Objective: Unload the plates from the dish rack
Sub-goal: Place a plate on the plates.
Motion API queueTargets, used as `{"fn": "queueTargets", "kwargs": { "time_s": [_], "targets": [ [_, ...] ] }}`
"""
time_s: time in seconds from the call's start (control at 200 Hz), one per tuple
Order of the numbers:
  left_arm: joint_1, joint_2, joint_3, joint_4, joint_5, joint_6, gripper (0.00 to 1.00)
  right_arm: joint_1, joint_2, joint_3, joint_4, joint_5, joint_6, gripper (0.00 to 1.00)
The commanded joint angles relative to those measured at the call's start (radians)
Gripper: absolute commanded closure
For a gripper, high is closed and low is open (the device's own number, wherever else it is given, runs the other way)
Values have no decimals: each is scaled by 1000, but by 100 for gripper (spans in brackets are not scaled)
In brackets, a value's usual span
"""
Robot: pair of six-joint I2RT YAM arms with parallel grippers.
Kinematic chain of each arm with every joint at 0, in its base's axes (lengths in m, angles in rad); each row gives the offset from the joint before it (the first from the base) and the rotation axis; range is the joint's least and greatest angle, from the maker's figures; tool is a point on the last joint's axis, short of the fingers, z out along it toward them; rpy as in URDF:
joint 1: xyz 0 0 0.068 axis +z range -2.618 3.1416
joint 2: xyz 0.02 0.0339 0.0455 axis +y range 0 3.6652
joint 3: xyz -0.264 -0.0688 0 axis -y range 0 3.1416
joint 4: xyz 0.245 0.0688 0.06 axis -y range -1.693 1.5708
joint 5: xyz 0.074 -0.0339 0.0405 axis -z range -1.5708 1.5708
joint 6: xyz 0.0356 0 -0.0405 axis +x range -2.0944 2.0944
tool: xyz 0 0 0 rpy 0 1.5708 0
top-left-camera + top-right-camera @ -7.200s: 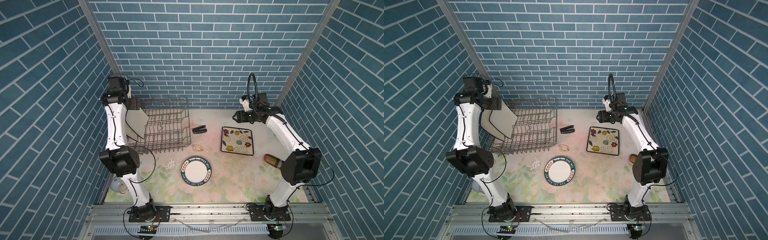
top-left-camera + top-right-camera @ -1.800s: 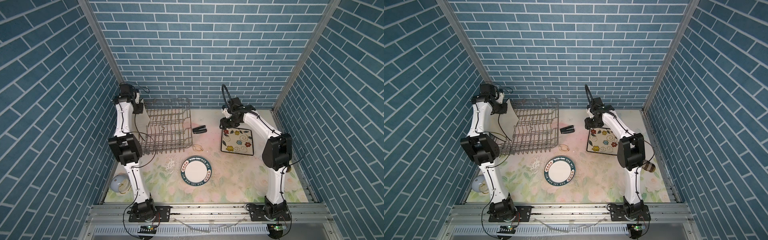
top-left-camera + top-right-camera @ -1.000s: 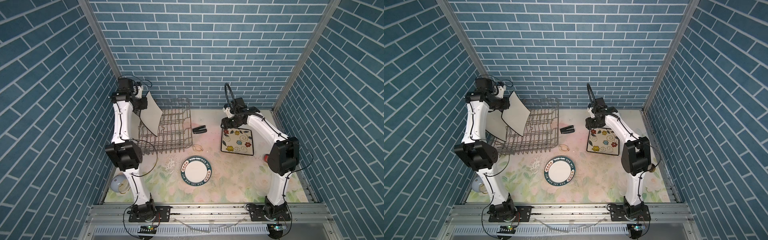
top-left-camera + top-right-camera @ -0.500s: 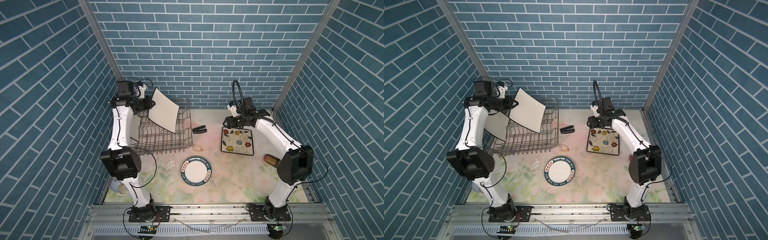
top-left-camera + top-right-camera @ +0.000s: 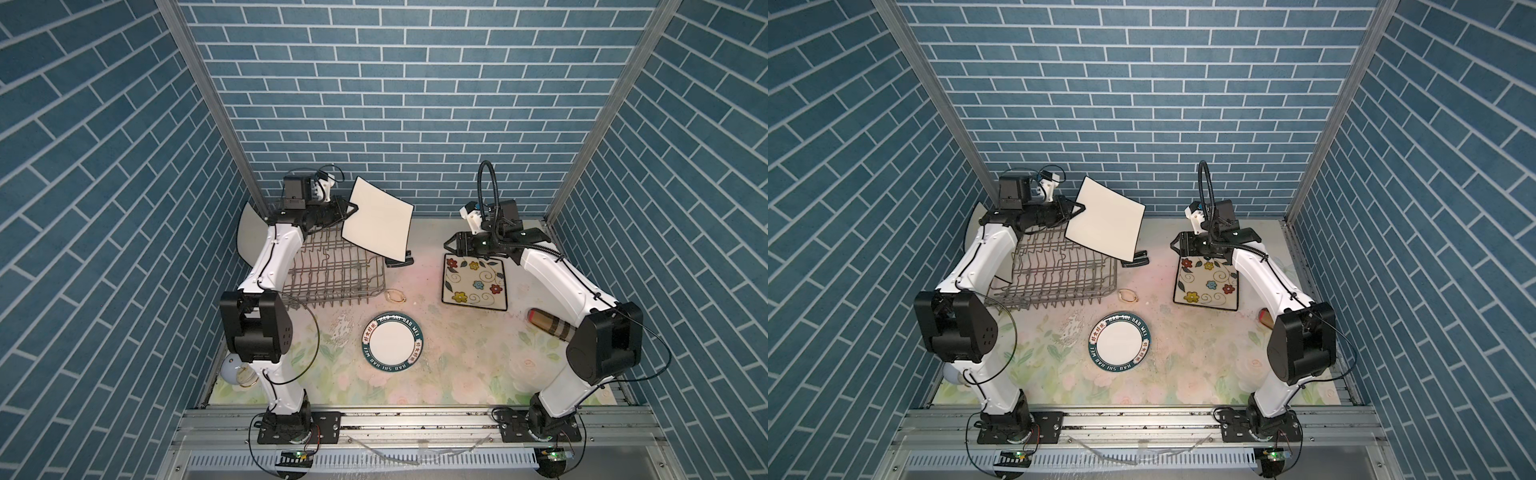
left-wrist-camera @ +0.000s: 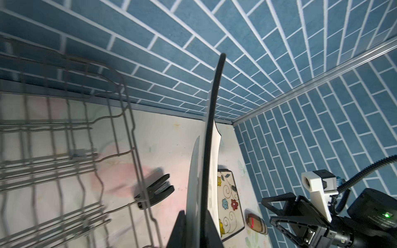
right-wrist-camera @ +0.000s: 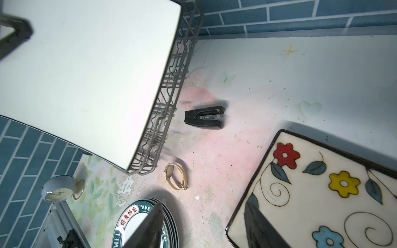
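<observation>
- Gripping cream square plate (image 5: 378, 222) by the middle of its left side with left gripper (image 5: 348, 209), jaws clamped on the dark edge; confirming in the left wrist view, plate edge-on between the fingers.
- Holding plate aloft and tilted, pale face toward the top cameras, over the upper right part of dish rack (image 5: 332, 272); appearing clear of the tines in both top views.
- Locating plate body to the right of the claw in the frame, reaching toward right gripper (image 5: 451, 245); leaving bare table (image 5: 428, 266) between rack and flowered plate (image 5: 473, 284).
- Hovering right gripper over the flowered plate's upper left corner, jaws apart, nothing between them, opening facing left toward the held plate.
- Judging next move: swinging rightward and levelling, then lowering onto open table or passing across.
- Logging as already unloaded: flowered plate and round teal-rimmed plate (image 5: 392, 347), both flat on the table.
- Spotting one more pale plate (image 5: 246, 232) at the rack's left side, partly behind left arm (image 5: 270, 257); judging left arm nearer.
</observation>
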Motion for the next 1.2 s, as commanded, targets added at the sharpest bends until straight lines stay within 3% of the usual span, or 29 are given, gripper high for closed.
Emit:
{"fn": "queueTargets", "kwargs": {
  "time_s": [0.0,0.475,1.195],
  "targets": [
    [-44,-46,-24,286,82,-154,100,-12,-48,-57,89,-47,51,39],
    [-212,-58,-120,454,80,-280,100,-88,-155,-257,344,-137,218,39],
    [-287,-27,-123,577,106,-385,100,-134,-171,-347,488,-206,312,39]
  ]
}}
